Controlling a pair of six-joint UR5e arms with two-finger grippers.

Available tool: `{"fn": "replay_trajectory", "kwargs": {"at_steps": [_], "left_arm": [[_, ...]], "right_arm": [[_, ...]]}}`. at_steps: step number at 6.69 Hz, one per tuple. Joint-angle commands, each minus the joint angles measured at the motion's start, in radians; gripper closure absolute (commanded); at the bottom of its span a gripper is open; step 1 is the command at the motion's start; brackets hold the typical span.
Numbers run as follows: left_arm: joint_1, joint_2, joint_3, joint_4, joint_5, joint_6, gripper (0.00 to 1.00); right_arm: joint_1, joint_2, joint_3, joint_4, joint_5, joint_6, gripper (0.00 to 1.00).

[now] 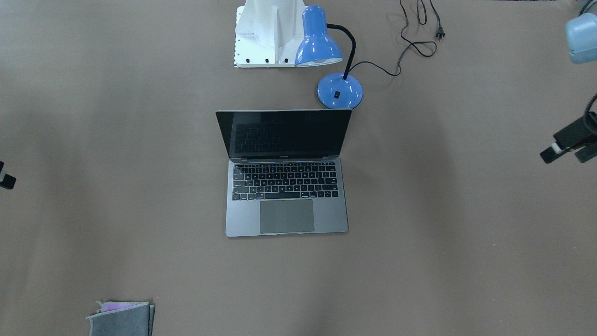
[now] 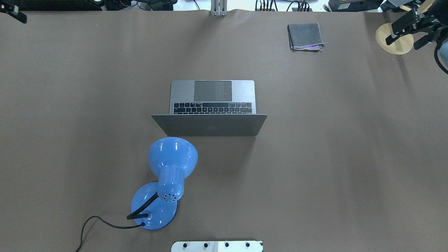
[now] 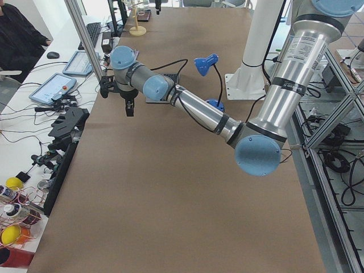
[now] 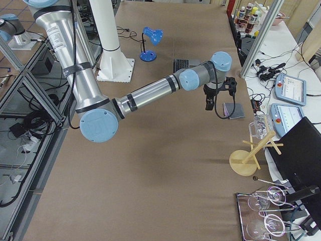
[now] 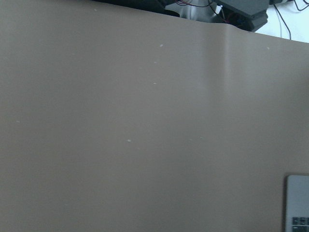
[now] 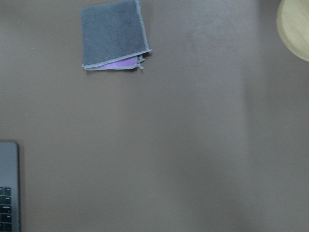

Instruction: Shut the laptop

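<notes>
The space-grey laptop stands open at the middle of the table, its black screen dark and its lid tilted up toward the robot. My left gripper is open and empty, in the air far off to the laptop's side; it also shows in the exterior left view. My right gripper is open and empty, far off on the other side near the table's far corner; it also shows in the exterior right view. Each wrist view catches only a corner of the laptop.
A blue desk lamp stands just behind the lid, its black cord trailing on the table. A grey folded cloth lies at the far side. A round wooden stand base sits off to the side of my right gripper. The white arm mount is at the robot's edge.
</notes>
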Motion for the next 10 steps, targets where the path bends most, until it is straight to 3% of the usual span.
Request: {"fn": "replay_trajectory", "kwargs": {"at_steps": [1,2,3,4,5,8,10], "left_arm": [[0.146,-0.067,-0.075,-0.003,-0.004,-0.248,0.02],[0.169,-0.089,-0.093,-0.021,-0.004,-0.337,0.03],[0.188,-0.098,-0.102,-0.029,-0.004,-0.387,0.25],[0.221,-0.114,-0.11,-0.029,-0.004,-0.444,0.63],[0.264,-0.144,-0.113,-0.029,-0.004,-0.496,1.0],[0.359,-0.163,-0.115,-0.049,-0.013,-0.518,1.0],[0.405,-0.166,-0.116,-0.053,-0.014,-0.544,1.0]], "right_arm": [[-0.075,-0.007,0.089,0.047,0.062,0.207,0.12],[-0.135,-0.006,0.148,0.049,0.059,0.301,0.38],[-0.176,0.001,0.191,0.05,0.051,0.371,0.8],[-0.205,0.001,0.238,0.05,0.052,0.375,1.0],[-0.238,0.004,0.277,0.049,0.057,0.378,1.0],[-0.356,0.011,0.351,0.063,0.06,0.465,1.0],[-0.44,0.014,0.363,0.203,0.045,0.585,1.0]]}}
